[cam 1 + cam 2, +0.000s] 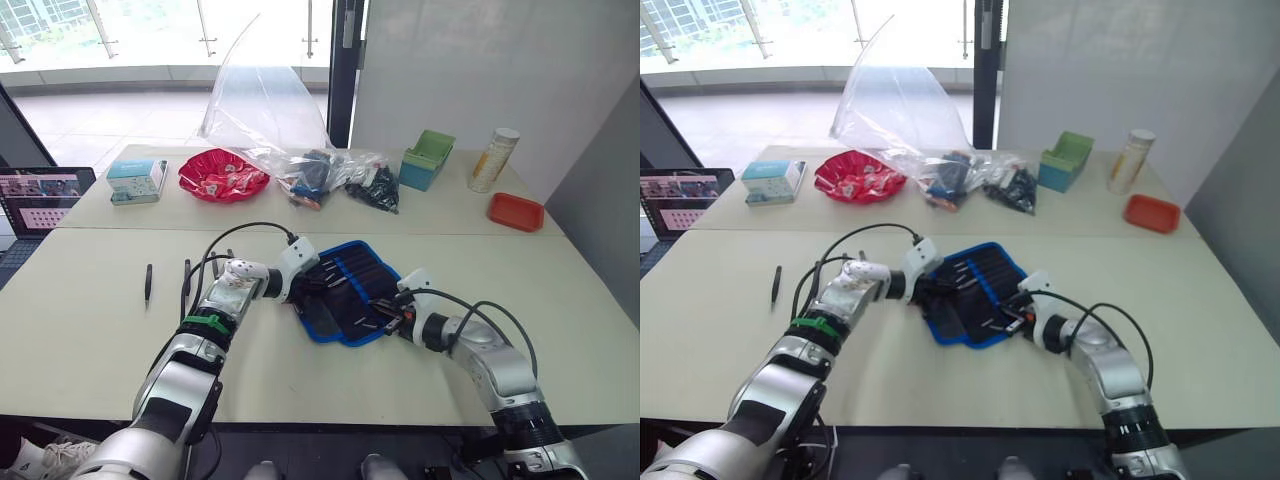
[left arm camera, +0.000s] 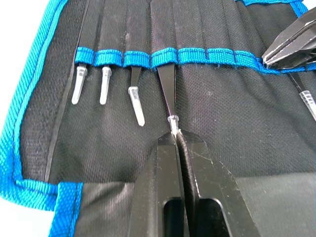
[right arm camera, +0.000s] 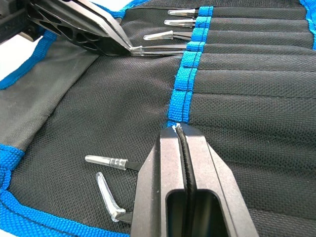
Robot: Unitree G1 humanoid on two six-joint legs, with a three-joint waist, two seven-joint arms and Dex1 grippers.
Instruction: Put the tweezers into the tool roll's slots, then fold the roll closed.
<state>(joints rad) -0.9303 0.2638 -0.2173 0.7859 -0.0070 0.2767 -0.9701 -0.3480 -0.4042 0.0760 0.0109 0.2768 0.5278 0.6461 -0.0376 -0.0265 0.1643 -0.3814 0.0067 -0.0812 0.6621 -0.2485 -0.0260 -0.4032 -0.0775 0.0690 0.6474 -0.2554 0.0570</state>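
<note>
**Tweezer at Slot Band, Roll Open on Table**

We see the rectangular fabric tool roll (image 1: 345, 290), bright blue on its edging and black woven mesh inside, lying unfolded near the middle of the pale table (image 1: 90, 330). A blue webbing band (image 2: 197, 57) crosses the black face and forms the narrow parallel slots (image 2: 136, 58).

Our left gripper (image 2: 174, 136) has its black fingers pressed together on the clear-capped tip of a slim black metal tweezer (image 2: 167, 86); the tweezer's long axis runs along the slot channels, its body passing under the band. Three seated tweezers (image 2: 104, 84) sit in the neighbouring slots, capped tips pointing the same way.

Our right gripper (image 3: 178, 129) is closed, its tips touching the band's lower end. Two capped tips (image 3: 106, 162) lie on the fabric just beside it.

Several loose black tweezers (image 1: 148, 283) lie on the bare table to the roll's left, well apart from it, with open surface around them.
</note>
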